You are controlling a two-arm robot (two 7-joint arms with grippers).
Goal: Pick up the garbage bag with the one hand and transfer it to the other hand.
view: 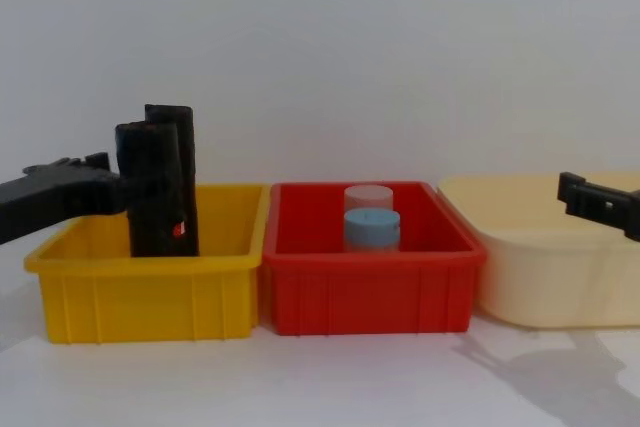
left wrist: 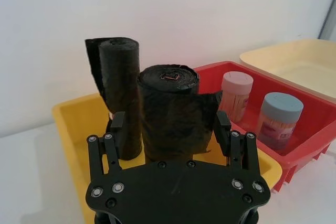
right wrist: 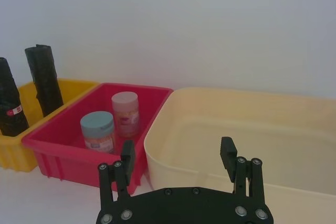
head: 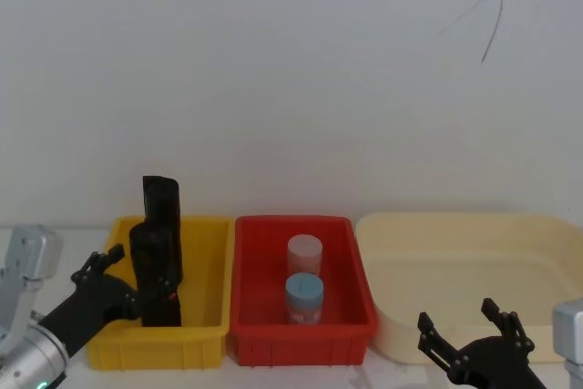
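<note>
Between the jaws of the left gripper: what?

Entry 1. You have the garbage bag there, upright in the yellow bin. One finger stands on each side of it, jaws spread wide, not clamped. A slimmer roll stands just beyond the jaws, close behind the bag.

And the other arm?

Entry 2. Your right gripper: jaws apart, nothing between them. The cream tub lies just beyond its fingertips.
</note>
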